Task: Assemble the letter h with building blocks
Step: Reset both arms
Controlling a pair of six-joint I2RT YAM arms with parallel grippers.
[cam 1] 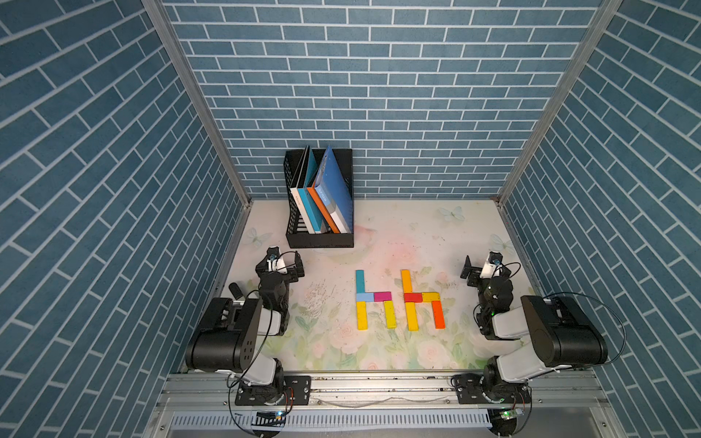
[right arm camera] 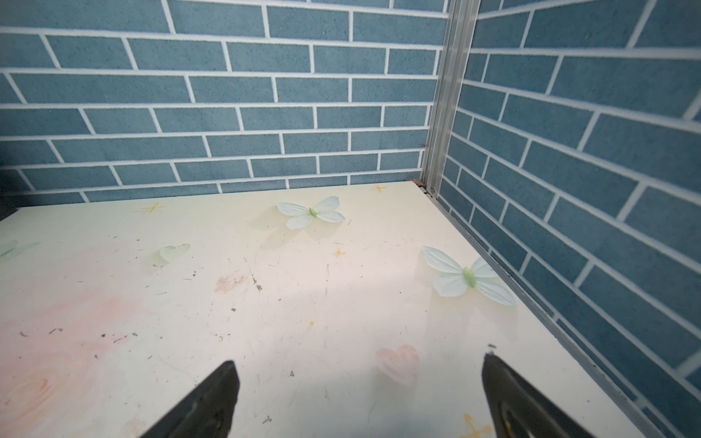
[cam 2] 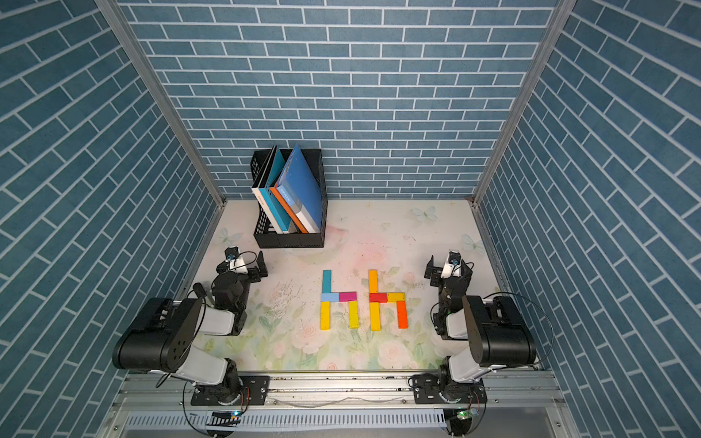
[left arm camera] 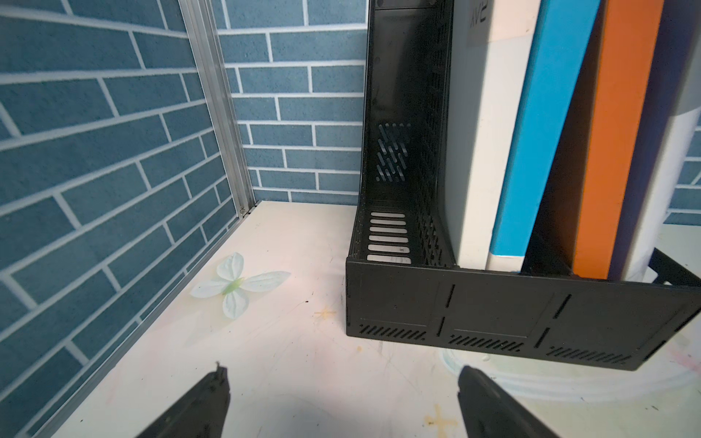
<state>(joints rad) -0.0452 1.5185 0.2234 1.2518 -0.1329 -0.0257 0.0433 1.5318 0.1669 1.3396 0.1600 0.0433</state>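
The building blocks lie flat mid-table in both top views as two h shapes side by side. The left shape has a teal bar [cam 1: 360, 281], a light blue bar [cam 1: 365, 296], a magenta bar [cam 1: 382, 296] and two yellow legs [cam 1: 361, 315]. The right shape has an amber upright [cam 1: 406, 281], a red bar [cam 1: 413, 297], a yellow bar [cam 2: 395, 296] and an orange leg [cam 1: 438, 314]. My left gripper [cam 1: 280, 263] [left arm camera: 341, 373] hovers open and empty left of them. At the right side, my right gripper [cam 1: 487, 265] [right arm camera: 358, 364] is open and empty too. Neither wrist view shows a block.
A black file holder [cam 1: 320, 240] [left arm camera: 493, 303] with upright books [cam 1: 333, 182] stands at the back left, just ahead of the left gripper. Blue brick-pattern walls close off the back and both sides. An aluminium rail [cam 1: 379, 386] runs along the front edge.
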